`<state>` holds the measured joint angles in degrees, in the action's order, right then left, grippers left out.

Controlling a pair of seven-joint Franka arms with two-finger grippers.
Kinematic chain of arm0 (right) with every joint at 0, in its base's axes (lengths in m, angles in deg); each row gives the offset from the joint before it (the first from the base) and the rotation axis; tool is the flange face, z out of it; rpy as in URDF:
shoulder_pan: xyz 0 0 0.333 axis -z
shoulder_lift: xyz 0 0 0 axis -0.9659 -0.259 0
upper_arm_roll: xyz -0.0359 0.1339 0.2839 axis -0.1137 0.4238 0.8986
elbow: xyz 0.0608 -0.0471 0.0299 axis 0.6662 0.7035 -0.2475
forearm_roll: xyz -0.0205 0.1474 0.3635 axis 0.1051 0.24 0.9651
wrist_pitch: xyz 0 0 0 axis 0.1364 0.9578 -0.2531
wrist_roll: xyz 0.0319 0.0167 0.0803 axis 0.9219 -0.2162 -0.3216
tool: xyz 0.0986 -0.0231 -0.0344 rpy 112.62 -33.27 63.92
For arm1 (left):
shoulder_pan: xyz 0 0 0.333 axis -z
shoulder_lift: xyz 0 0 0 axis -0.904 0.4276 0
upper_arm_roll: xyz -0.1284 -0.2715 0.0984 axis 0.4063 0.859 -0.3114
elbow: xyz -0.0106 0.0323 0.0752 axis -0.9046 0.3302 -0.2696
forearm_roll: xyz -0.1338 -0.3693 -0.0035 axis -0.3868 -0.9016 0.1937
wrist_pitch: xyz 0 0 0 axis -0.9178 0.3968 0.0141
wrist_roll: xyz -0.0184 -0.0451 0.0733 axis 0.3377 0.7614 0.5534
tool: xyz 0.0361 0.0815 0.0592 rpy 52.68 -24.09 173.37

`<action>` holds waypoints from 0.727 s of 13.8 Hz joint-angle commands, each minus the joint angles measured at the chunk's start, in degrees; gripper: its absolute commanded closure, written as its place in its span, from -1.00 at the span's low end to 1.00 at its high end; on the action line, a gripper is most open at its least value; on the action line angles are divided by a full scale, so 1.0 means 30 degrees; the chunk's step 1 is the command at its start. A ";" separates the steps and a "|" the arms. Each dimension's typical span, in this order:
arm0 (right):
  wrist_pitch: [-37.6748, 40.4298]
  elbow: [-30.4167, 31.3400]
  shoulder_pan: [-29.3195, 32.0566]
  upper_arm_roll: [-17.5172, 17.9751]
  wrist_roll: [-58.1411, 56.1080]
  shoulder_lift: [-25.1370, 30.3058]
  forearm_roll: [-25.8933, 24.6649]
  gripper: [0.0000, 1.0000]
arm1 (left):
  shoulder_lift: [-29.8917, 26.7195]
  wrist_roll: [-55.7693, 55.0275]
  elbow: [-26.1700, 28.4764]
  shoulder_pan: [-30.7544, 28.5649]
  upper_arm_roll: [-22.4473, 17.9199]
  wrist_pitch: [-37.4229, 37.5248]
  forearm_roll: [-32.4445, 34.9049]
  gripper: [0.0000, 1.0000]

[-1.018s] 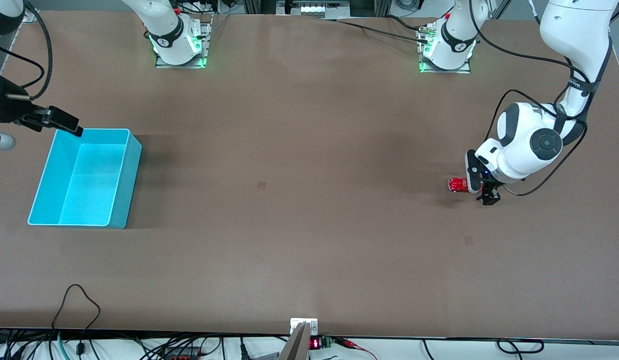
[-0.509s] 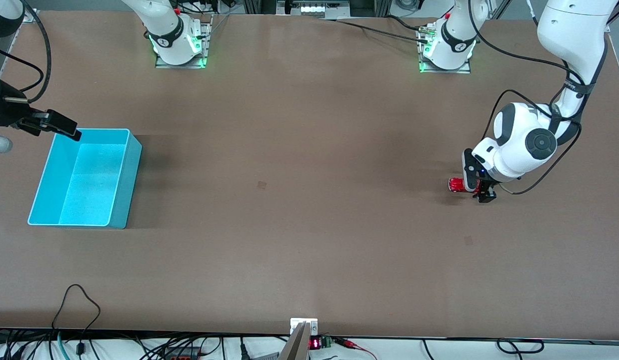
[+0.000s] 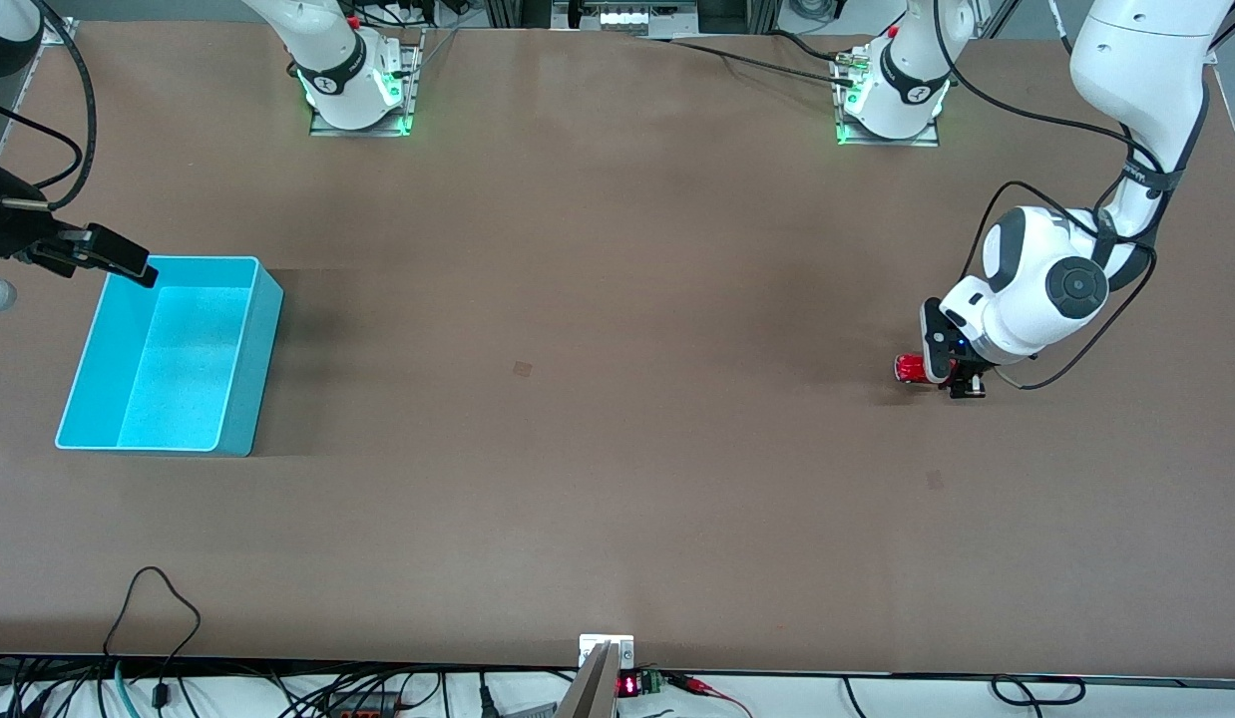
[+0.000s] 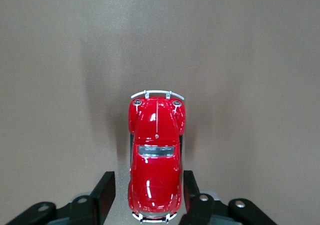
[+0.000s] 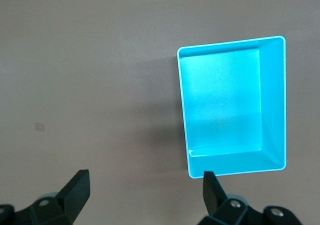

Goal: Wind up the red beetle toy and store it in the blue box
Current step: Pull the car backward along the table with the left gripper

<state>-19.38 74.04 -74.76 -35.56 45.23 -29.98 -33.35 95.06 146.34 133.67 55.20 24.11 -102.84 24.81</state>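
In the front view, the red beetle toy (image 3: pixel 911 368) sits on the brown table (image 3: pixel 598 419) toward the left arm's end, well apart from the blue box (image 3: pixel 169 354), which stands at the right arm's end with its open top facing up. The left gripper (image 3: pixel 955 377) is down at the toy, its black fingers on either side of the car's rear part, while the right gripper (image 3: pixel 104 254) hangs in the air just over the box's corner farthest from the front camera — that arm waits. In the left wrist view, the toy (image 4: pixel 155 157) lies lengthwise between the two fingers (image 4: pixel 103 192), its silvery bumper pointing away from the gripper (image 4: pixel 147 195); a narrow strip of table shows on each side between finger and car body, so the jaws are spread and not clamped on it. In the right wrist view, the box (image 5: pixel 232 112) is seen from above, its pale rim and bare floor plain, and the right gripper (image 5: pixel 145 192) has its fingers (image 5: pixel 76 187) set wide apart, holding nothing.
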 commanded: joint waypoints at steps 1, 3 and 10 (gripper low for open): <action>0.0219 -0.0422 0.0188 0.0114 -0.0173 -0.0233 -0.0014 -1.00 | -0.0088 0.0295 0.0053 -0.0207 0.0181 -0.0336 0.0104 0.33; 0.0365 -0.0422 0.0188 0.0114 -0.0173 -0.0263 -0.0014 -1.00 | -0.0117 0.0325 0.0053 -0.0178 0.0181 -0.0337 0.0133 0.39; 0.0540 -0.0391 0.0042 0.0143 -0.0144 -0.1839 0.0161 -1.00 | 0.0087 0.0295 -0.0093 -0.0178 0.0181 -0.0307 0.0133 0.42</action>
<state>-18.70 74.21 -74.75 -35.52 45.23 -31.66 -33.31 94.93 146.39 133.68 55.20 24.15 -103.38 24.81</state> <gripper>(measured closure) 0.000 0.581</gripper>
